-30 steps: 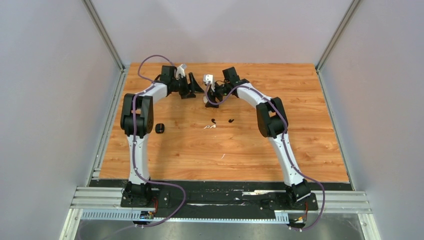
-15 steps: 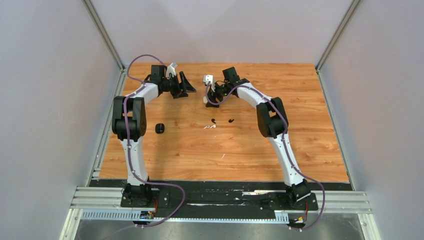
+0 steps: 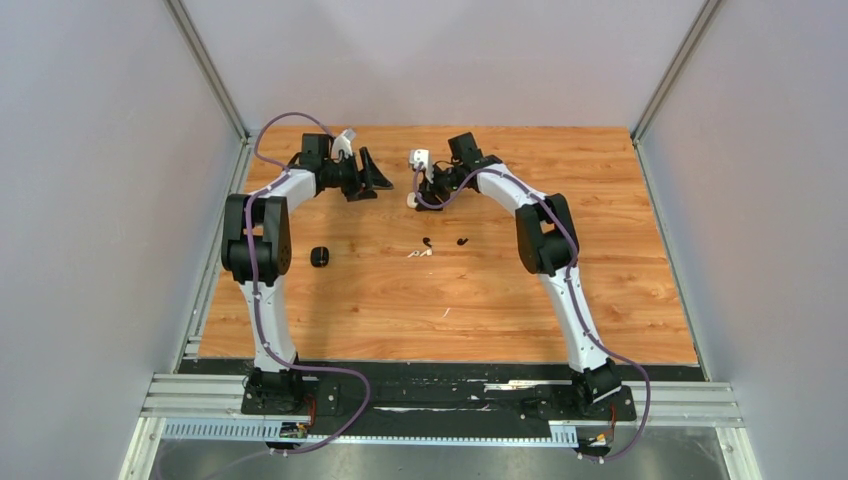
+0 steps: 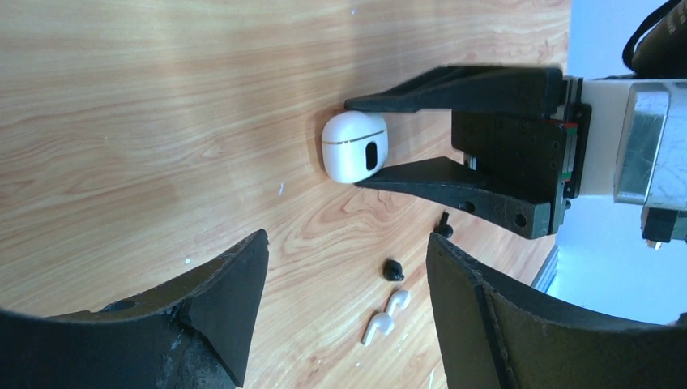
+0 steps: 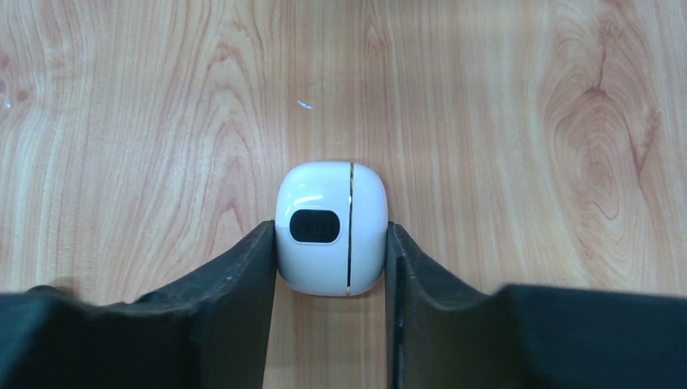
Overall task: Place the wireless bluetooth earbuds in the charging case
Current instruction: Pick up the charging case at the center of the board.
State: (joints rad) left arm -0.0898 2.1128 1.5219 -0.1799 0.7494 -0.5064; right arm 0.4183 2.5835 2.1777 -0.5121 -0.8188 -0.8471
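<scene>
A white pebble-shaped charging case (image 5: 330, 228) lies closed on the wooden table, far centre in the top view (image 3: 411, 199). My right gripper (image 5: 330, 230) has both fingers pressed against its sides. My left gripper (image 3: 372, 180) hovers to the left of it, wide open and empty (image 4: 347, 243). Two white earbuds (image 4: 386, 314) lie together on the table, also seen from above (image 3: 420, 254). One black earbud (image 4: 393, 270) lies beside them and another (image 4: 443, 227) lies apart to the right of it.
A black rounded case (image 3: 319, 257) rests on the table near the left arm. Metal posts and grey walls bound the table (image 3: 600, 300) on the left, right and far sides.
My right gripper has closed in onto the white case. The left arm has drawn back to the left, away from the case, still open.
</scene>
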